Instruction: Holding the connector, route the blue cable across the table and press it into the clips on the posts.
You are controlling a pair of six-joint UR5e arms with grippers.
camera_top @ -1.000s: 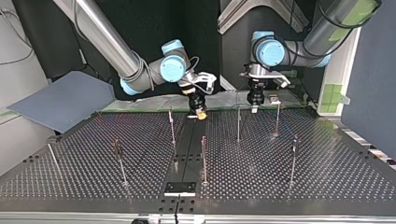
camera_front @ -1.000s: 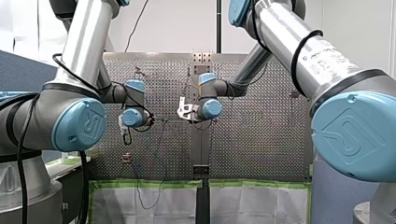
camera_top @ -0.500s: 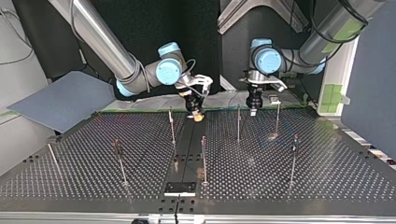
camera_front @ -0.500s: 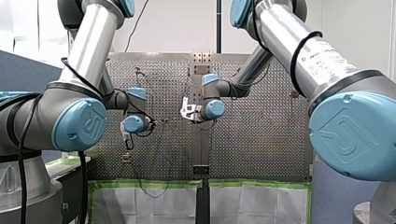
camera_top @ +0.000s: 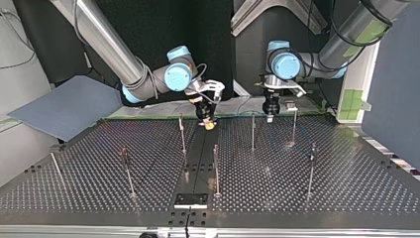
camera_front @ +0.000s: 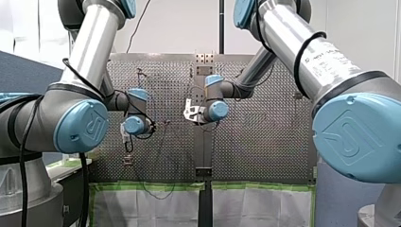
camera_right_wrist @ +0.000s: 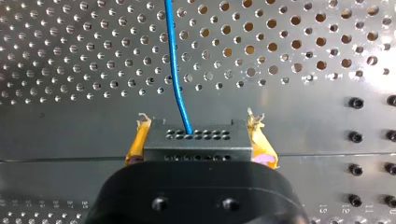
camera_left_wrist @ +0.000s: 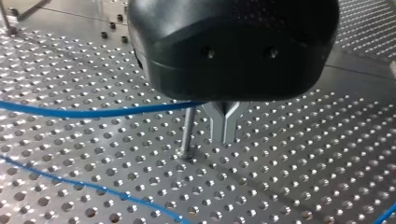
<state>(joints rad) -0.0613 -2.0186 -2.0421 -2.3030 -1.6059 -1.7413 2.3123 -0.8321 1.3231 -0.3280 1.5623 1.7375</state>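
Our right hand point(camera_right_wrist: 200, 139) is clamped on the connector point(camera_right_wrist: 196, 148), with its yellow pads point(camera_right_wrist: 137, 142) against the connector's two sides. The blue cable point(camera_right_wrist: 175, 70) leaves the connector's face and runs straight ahead over the desk point(camera_right_wrist: 303, 112). Our left hand point(camera_left_wrist: 226, 137) has its metal fingers point(camera_left_wrist: 217, 121) drawn together just beside a slim post point(camera_left_wrist: 188, 130). The cable comes across to that post's upper end and vanishes under the hand's black body, so we cannot tell whether the fingers pinch it.

We judge the step in hand to be seating the cable at this post. To do it well, we would hold the connector square and give only light tension, so the line runs straight to the clip without dragging on it. We would bring the left hand straight down rather than sideways, since its fingers are so close to the post.

In the top view both hands work at the desk's far edge, our right near the middle and our left further right, so there is little room behind them. The open room lies toward the near side, where the other posts point(camera_top: 216, 168) stand well apart. Loose runs of cable lie on the desk near the left hand and could snag a sweeping move.
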